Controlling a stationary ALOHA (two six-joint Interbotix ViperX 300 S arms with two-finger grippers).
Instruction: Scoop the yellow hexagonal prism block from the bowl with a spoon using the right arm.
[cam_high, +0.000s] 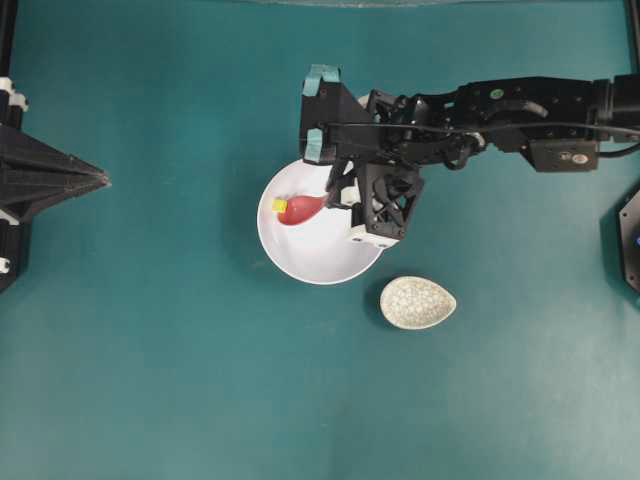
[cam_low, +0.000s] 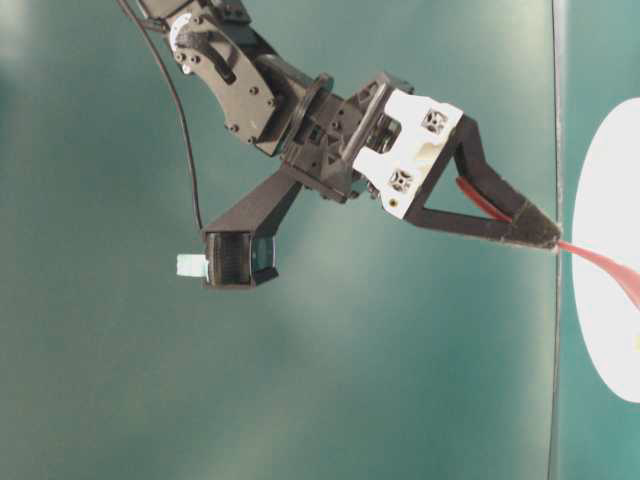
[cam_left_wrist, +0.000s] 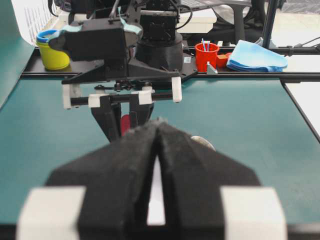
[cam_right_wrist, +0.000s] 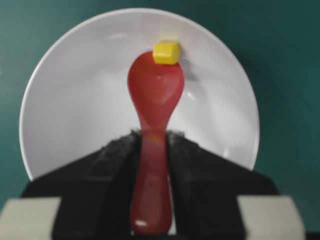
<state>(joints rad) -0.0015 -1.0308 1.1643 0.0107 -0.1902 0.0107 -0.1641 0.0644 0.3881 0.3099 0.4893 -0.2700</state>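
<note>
On the teal counter (cam_high: 150, 350), the right end effector (cam_right_wrist: 152, 145) is gripping the spoon (cam_right_wrist: 154, 100), risking nudging the yellow hexagonal prism block (cam_right_wrist: 166, 52) up the bowl (cam_right_wrist: 75, 110) wall.

A speckled teardrop dish (cam_high: 417, 302) lies on the teal table (cam_high: 150, 350) (a red cup (cam_left_wrist: 206, 56) stands beyond)

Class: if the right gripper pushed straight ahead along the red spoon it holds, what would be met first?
Probably the tiny yellow block, sitting at the spoon tip; beyond it, the white bowl wall.
</note>
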